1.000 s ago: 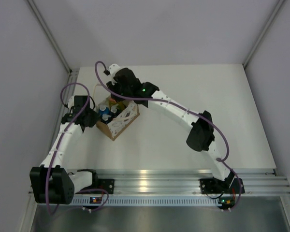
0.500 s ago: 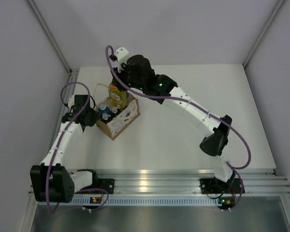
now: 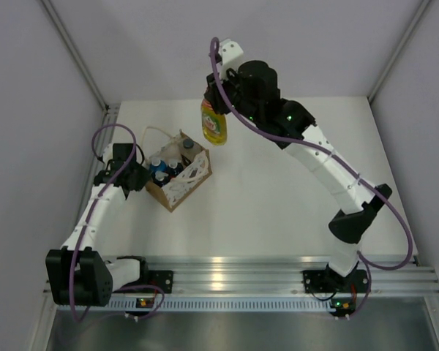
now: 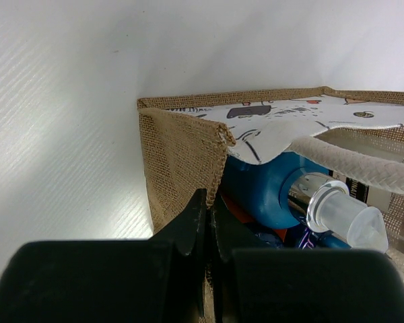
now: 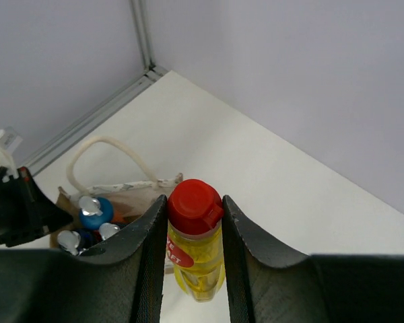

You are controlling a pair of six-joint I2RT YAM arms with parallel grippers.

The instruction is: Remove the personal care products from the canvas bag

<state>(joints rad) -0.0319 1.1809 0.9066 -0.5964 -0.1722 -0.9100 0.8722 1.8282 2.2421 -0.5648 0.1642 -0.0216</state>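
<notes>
Yellow plastic bottle with a red cap (image 5: 194,266) is hanging upright in my right claw (image 5: 194,207), whose fingers are clamping either side of the cap. It is riding high over the white desk (image 3: 278,197), apart from the bag. My left claw (image 4: 209,202) is pinching shut on one wall of the small tan burlap bag with white cord handles (image 4: 182,151), which is standing on the desk. Blue bottles with pale caps (image 4: 269,185) are sitting inside it.
</notes>
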